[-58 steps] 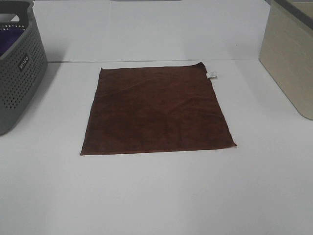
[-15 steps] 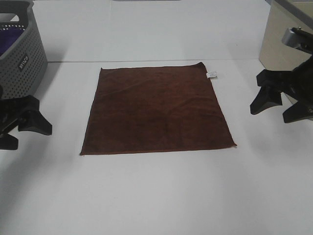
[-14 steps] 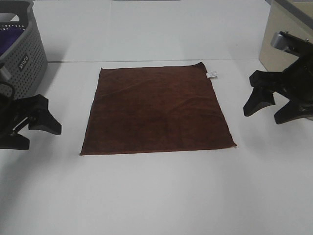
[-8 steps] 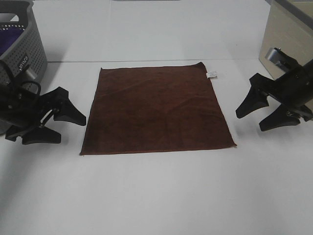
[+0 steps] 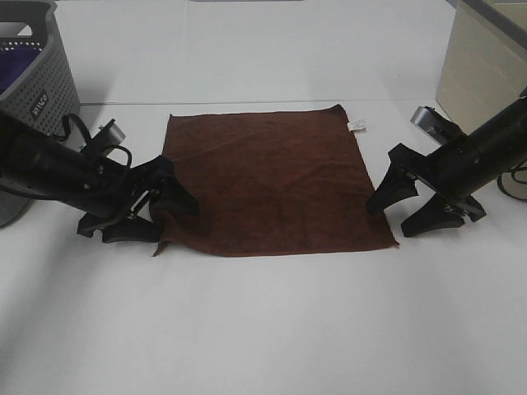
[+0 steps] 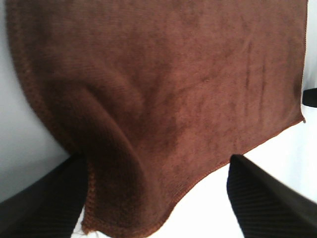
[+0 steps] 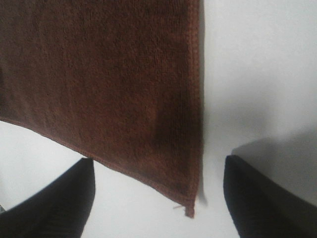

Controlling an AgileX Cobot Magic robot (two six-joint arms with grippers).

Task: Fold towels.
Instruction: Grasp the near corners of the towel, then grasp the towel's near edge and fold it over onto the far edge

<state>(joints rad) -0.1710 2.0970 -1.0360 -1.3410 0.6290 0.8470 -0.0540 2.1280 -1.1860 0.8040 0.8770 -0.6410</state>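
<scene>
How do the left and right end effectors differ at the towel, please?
The left end effector meets the towel where its near left corner is rucked up; the right end effector straddles the near right corner, which lies flat. The left end effector points in from the left, the right end effector from the right. Both are open.

Grey perforated basket [image 5: 43, 115] left, purple fabric [image 5: 15, 61] inside; beige bin [image 5: 478, 78] right.

The towel [image 5: 268, 181] lies on the table [image 5: 263, 329], basket [image 5: 37, 99] to its left, box [image 5: 482, 82] to its right.
</scene>
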